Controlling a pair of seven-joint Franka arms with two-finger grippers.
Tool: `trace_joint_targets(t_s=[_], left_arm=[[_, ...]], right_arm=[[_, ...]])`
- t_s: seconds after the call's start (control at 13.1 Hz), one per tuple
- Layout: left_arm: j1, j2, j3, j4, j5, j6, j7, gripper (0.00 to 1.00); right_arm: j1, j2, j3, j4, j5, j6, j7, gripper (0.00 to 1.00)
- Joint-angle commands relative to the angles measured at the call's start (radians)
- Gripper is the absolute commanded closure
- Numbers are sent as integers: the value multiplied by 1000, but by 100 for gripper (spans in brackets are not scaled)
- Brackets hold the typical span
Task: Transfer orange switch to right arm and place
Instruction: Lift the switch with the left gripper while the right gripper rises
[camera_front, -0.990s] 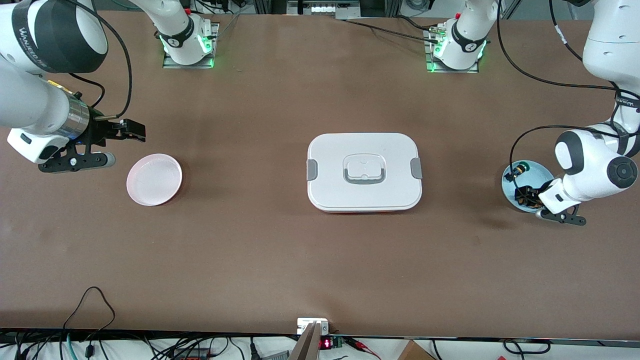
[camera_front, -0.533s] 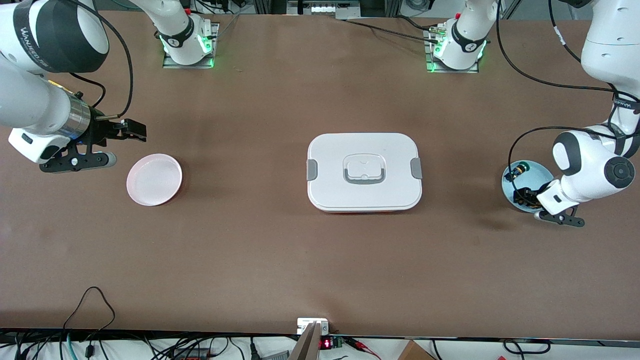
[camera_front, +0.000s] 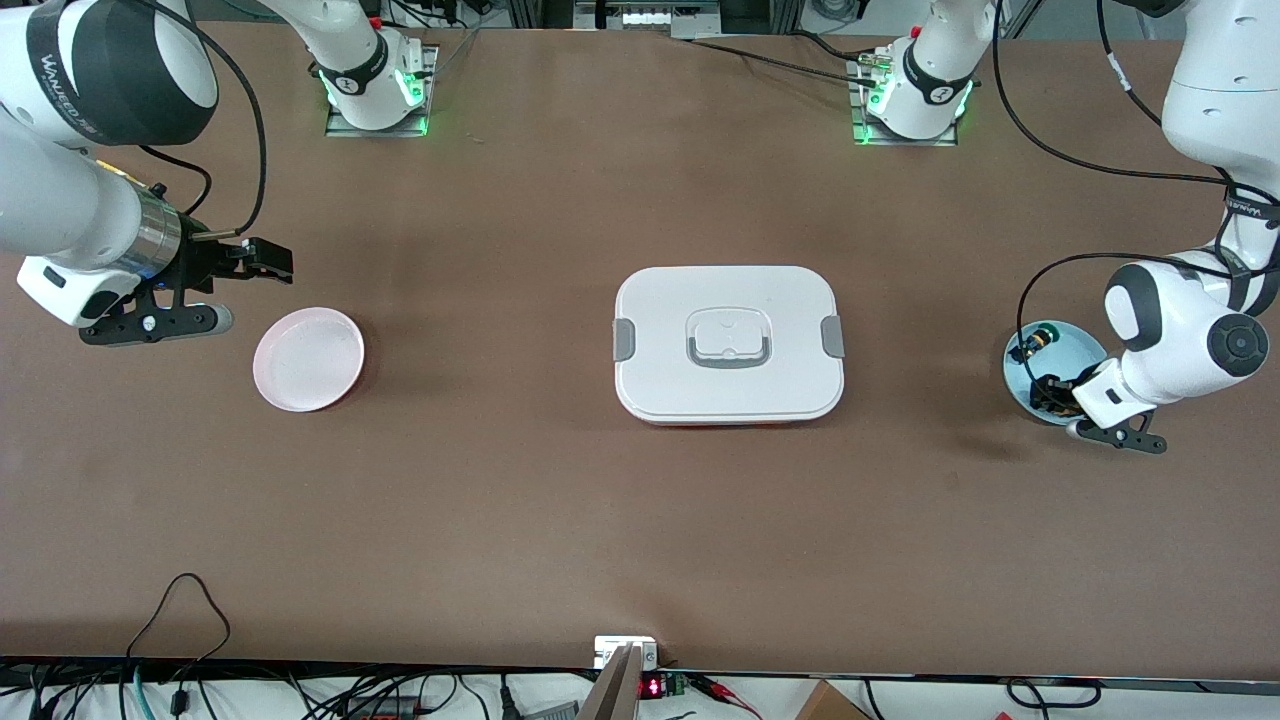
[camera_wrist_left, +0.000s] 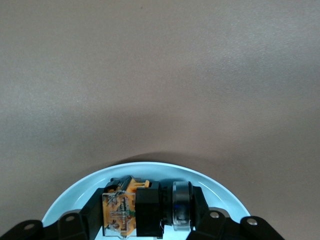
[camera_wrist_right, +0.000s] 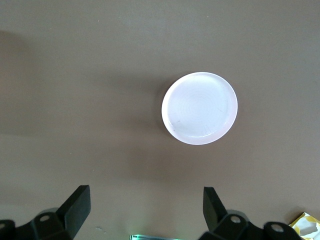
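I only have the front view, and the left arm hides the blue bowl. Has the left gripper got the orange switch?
Observer: Yes. In the left wrist view the left gripper is shut on the orange switch, down in the blue bowl.
Operator: Is the right gripper ready?
Observer: The right gripper is open, waiting in the air.
Operator: Anything in the pink dish?
Observer: The right wrist view shows the pink dish holds nothing.

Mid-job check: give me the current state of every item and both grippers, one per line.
orange switch: in the blue bowl, clamped by the left gripper.
left gripper: shut on the switch.
right gripper: open, waiting above the table beside the pink dish.
pink dish: empty.
blue bowl: also holds a green-tipped part.
white box: lid on.
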Motion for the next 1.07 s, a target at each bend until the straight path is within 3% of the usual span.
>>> trace_joint_targets(t_s=[0.0, 0.23, 0.61, 0.76, 0.99], left_arm=[[9, -1, -6, -4, -15, -6, 39, 45], [0, -50, -11, 25, -14, -160, 38, 53], [-20, -72, -46, 203, -9, -544, 96, 56], [-43, -74, -48, 280, -14, -718, 102, 71], [-26, -77, -123, 372, -131, -867, 107, 70]], right_arm=[[6, 1, 1, 13, 11, -18, 13, 0], [51, -5, 1, 13, 11, -27, 3, 0], [82, -7, -1, 32, 11, -49, 10, 0], [84, -7, -1, 33, 12, -49, 12, 0], [84, -5, -1, 33, 14, -50, 9, 0]])
